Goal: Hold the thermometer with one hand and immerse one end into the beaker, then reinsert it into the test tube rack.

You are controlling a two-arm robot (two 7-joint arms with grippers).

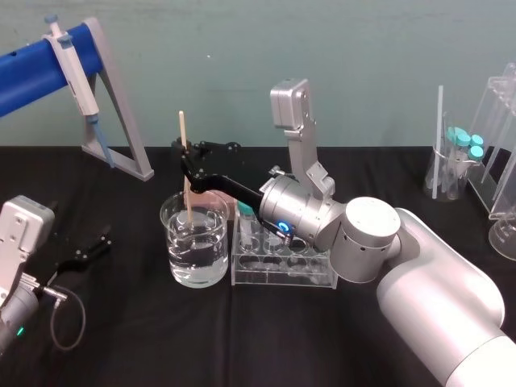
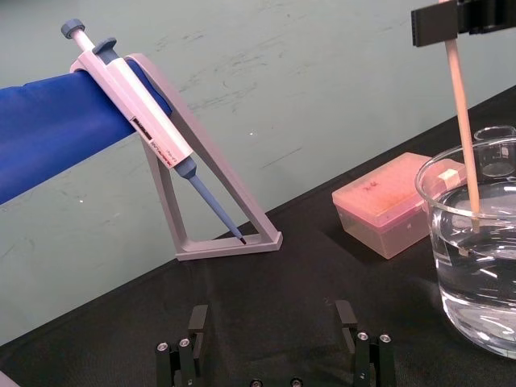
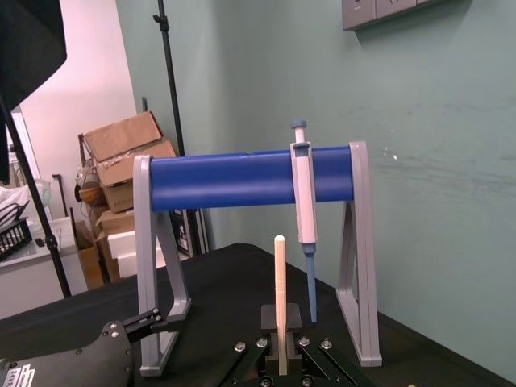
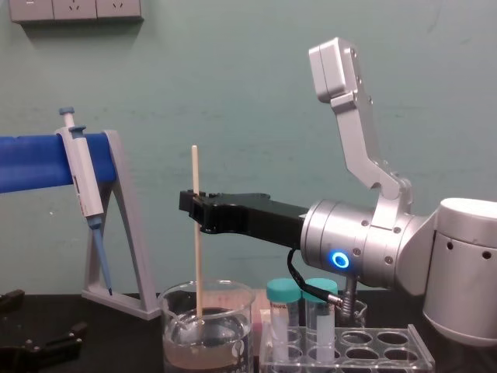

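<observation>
Black desk (image 1: pixel 121 339) runs wall to wall under a pale green wall; broad bare stretch along its near edge, and between the left hand and the beaker.

Pipette stand (image 1: pixel 32 76), blue bar on grey legs, at the far left; grey-and-blue pipette (image 1: pixel 76 64) hangs from the bar, tip down, well clear of the work; its label too small to read.

Right arm reaches in from the right and passes over the test tube rack; right hand (image 1: pixel 185 158) sits above the beaker, pressed onto the thermometer (image 1: pixel 187 201) a little above mid-length.

Beaker (image 1: pixel 210 262) left of centre, part full of clear liquid; faint white markings, unreadable.

Test tube rack (image 1: pixel 282 278) just beside the beaker on its right; most holes open; teal-capped tubes (image 4: pixel 282 294) stand at the end nearest the beaker, right under the arm.

Thermometer near upright, lower end inside the beaker at about the liquid line; depth unclear; top end well above the hand.

Pink box (image 2: pixel 387 205) lies behind the beaker.

Clear glassware (image 1: pixel 459 161) with more teal caps at the far right, well apart.

Left hand (image 1: pixel 90 250) parked low near the left edge, fingers (image 2: pixel 197 322) spread, holding nothing.
</observation>
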